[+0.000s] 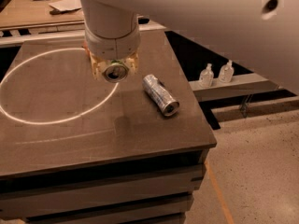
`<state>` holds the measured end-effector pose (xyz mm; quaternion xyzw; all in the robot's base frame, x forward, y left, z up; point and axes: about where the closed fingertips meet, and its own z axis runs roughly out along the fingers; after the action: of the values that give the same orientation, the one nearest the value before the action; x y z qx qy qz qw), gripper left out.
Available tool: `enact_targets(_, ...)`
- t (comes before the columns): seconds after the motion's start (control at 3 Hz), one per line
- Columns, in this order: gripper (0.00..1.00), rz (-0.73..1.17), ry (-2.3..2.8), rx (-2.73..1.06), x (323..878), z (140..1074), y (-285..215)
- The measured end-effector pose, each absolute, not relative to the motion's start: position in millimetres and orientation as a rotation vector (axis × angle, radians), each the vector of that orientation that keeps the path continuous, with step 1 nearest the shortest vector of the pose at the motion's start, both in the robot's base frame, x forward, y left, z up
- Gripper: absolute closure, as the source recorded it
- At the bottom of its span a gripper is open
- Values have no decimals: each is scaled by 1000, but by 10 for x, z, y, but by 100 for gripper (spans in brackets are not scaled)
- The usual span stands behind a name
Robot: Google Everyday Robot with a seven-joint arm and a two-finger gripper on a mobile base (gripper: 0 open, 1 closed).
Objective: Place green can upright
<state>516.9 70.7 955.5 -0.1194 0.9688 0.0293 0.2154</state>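
The green can (pixel 115 72) hangs above the dark tabletop (pixel 93 125), and only its silver end with a thin green edge shows, facing the camera. My gripper (pixel 114 69) is shut on it, with a tan finger on each side (pixel 96 68). The wide white arm above hides the can's body. Gripper and can sit over the right side of the white ring (pixel 56 120) painted on the table.
A silver can (pixel 160 95) lies on its side on the table, just right of the gripper. Two small clear bottles (pixel 216 73) stand on a low shelf at the right. The table's right and front edges drop to the floor. A wooden desk (pixel 37 8) with papers stands behind.
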Motion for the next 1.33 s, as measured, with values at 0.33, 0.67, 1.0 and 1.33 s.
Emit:
enact_targets(0.33,100,81,2686,-331,5169,9554,707)
enact_targets(0.67,100,89,2680,-400,5201,9563,698)
enact_targets(1.0,100,175,2731,-549,5293,9567,723)
enact_targets(1.33,100,261,2850,-655,5353,9512,646)
